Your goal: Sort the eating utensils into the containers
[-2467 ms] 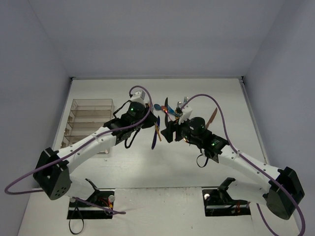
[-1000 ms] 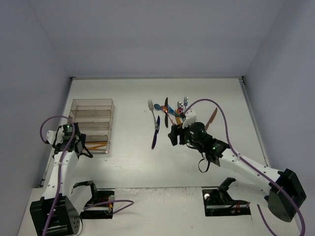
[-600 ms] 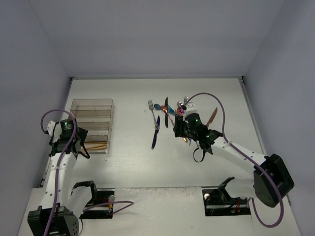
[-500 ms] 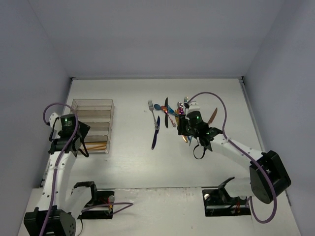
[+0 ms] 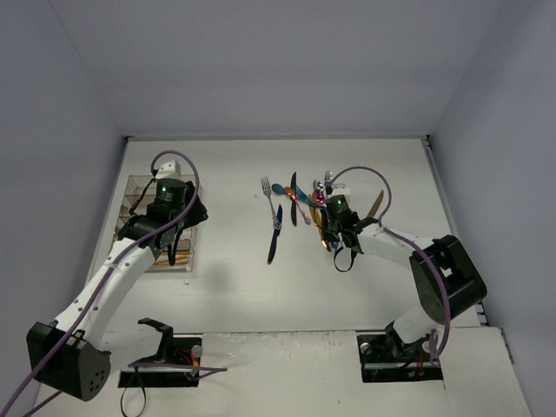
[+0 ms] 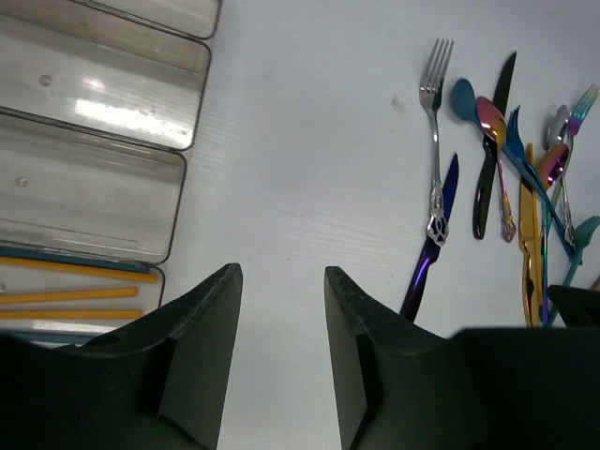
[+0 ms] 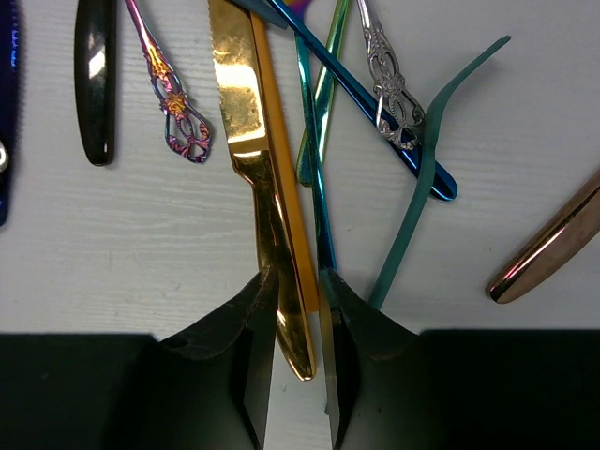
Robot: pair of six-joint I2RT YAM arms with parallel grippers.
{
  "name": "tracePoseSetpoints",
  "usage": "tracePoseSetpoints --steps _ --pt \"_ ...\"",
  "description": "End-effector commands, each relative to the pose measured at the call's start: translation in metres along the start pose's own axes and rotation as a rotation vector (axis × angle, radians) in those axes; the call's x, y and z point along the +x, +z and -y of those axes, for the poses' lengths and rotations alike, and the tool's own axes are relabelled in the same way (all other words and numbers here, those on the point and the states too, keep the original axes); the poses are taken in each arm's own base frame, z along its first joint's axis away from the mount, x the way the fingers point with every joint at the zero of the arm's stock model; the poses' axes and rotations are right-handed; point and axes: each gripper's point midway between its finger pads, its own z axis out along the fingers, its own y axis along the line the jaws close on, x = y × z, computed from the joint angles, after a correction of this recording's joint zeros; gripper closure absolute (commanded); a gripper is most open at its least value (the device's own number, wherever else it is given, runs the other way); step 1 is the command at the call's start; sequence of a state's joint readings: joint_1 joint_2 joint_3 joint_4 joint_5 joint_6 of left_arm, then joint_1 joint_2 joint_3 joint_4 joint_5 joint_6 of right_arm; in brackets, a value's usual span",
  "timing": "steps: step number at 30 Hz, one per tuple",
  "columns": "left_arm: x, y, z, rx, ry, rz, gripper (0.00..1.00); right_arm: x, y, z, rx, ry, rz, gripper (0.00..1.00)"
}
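Your right gripper [image 7: 297,277] straddles the handle of the gold knife [image 7: 234,103] in the utensil pile [image 5: 304,204]. You cannot tell whether it is clamped (the fingers sit tight beside it). Your left gripper [image 6: 281,274] hangs spread and empty near the clear tray [image 6: 94,187], whose nearest compartment holds yellow chopsticks [image 6: 66,296].

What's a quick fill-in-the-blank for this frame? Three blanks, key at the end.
The right fingers straddle the handle of the ___ knife.
The left fingers hold ___.
In the tray, the only things visible are ___.
Missing: gold; nothing; chopsticks.
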State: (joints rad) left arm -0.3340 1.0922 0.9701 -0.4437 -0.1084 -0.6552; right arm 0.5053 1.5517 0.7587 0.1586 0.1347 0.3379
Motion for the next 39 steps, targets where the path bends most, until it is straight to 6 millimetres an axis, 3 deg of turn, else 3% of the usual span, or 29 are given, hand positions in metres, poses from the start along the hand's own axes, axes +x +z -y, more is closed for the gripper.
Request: tracePoseSetpoints --steps 1,22,33,39 --pt "-0.008 0.004 0.029 0.1 0.039 0.039 0.63 -0.03 0.004 -0.003 0.023 -0.008 0.07 0.8" --pt "0.011 0.014 0.037 0.123 0.055 0.001 0.63 -0.011 0.026 0.003 0.082 -0.045 0.007 0.85" --pt "0.016 0.016 0.04 0.129 0.061 -0.01 0.63 -0.005 0.028 -0.021 0.046 -0.115 -0.003 0.89" --pt "0.017 0.015 0.043 0.141 0.058 -0.016 0.63 0.002 0.032 -0.022 0.04 -0.109 -0.027 1.0"
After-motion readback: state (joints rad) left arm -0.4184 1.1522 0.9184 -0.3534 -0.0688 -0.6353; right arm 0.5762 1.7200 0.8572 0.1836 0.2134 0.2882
